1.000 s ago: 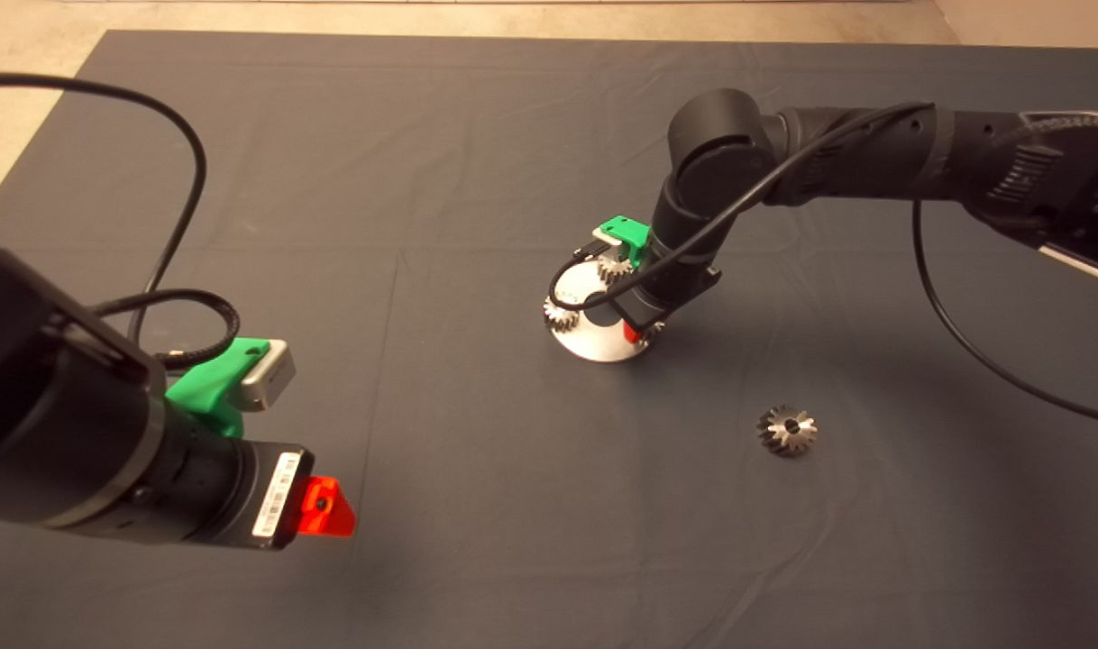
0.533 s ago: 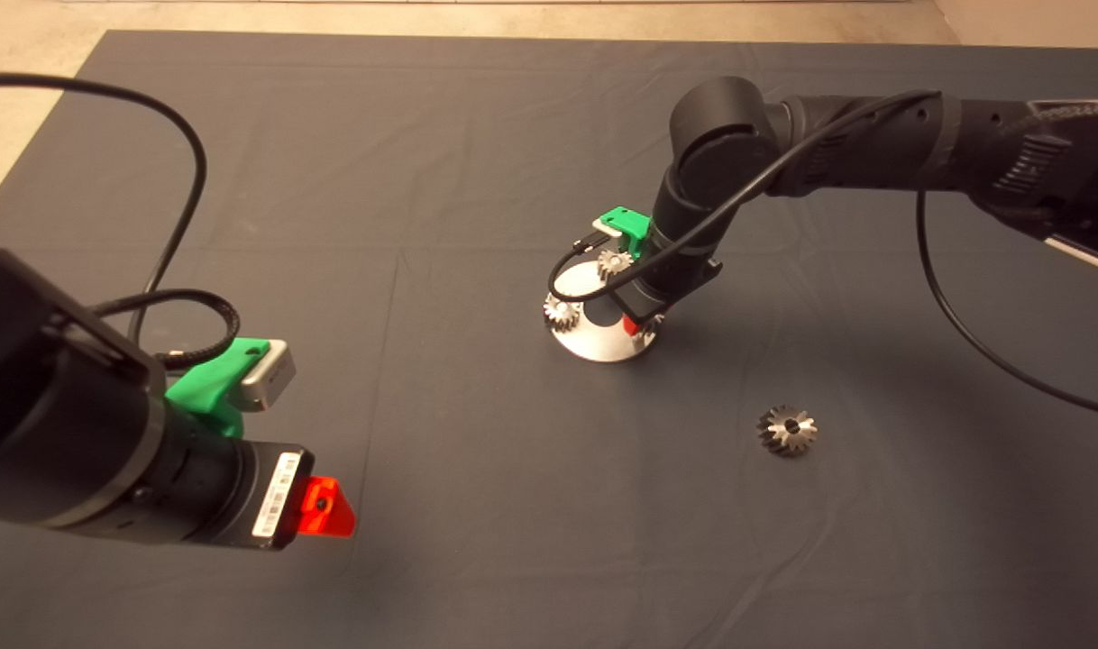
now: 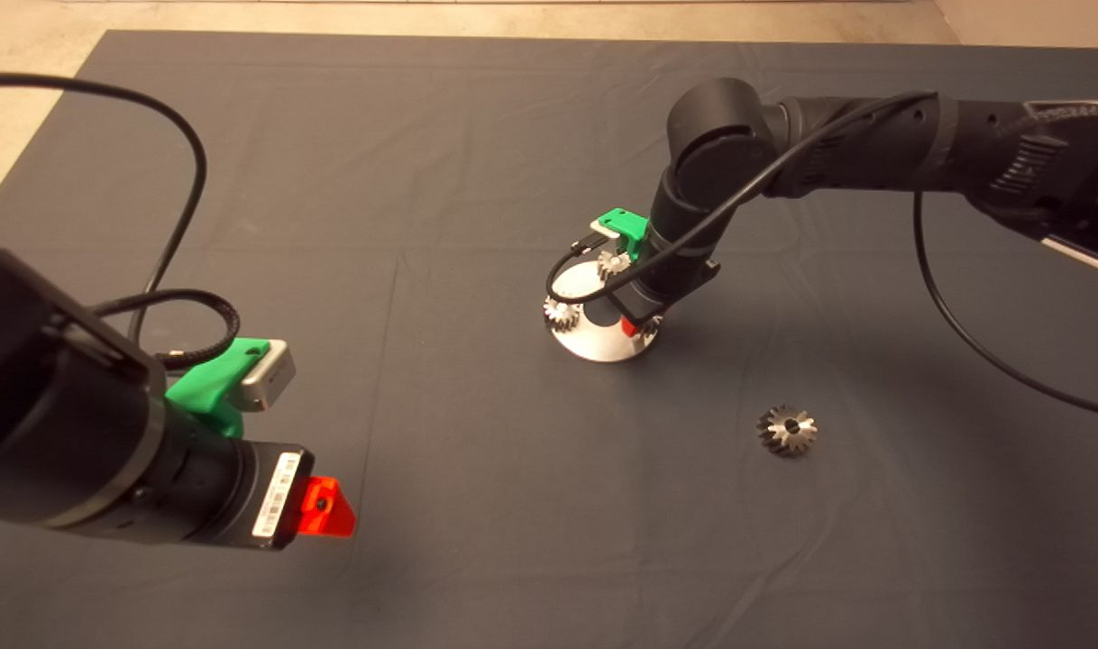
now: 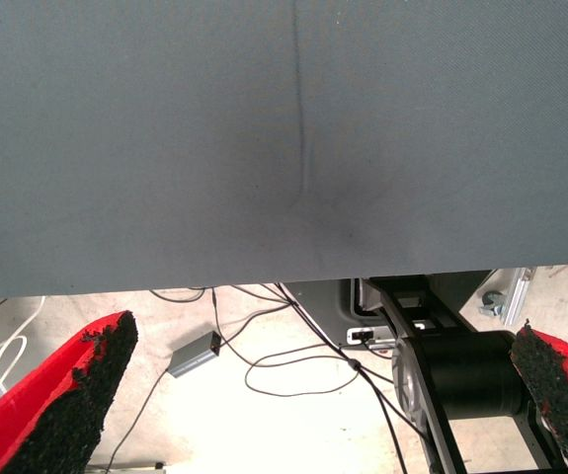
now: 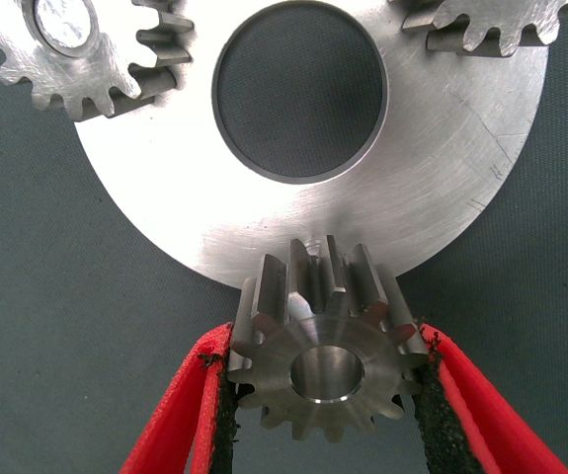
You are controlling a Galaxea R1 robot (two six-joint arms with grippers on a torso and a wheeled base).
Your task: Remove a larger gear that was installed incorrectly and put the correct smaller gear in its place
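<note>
Gripping the smaller gear (image 5: 326, 363) between both pads, the right gripper (image 5: 323, 395) hangs over the rim of the plate (image 5: 442, 207), its empty spot right under the gear. Two pale gears (image 5: 76, 49) sit seated across the plate's centre hole. Out on the mat (image 3: 477, 505), well clear of this gripper, lies the larger gear (image 3: 787, 430), so removal looks done; seating is what's left. Far off, the left gripper (image 4: 323, 395) waits, fingers spread, holding nothing.
</note>
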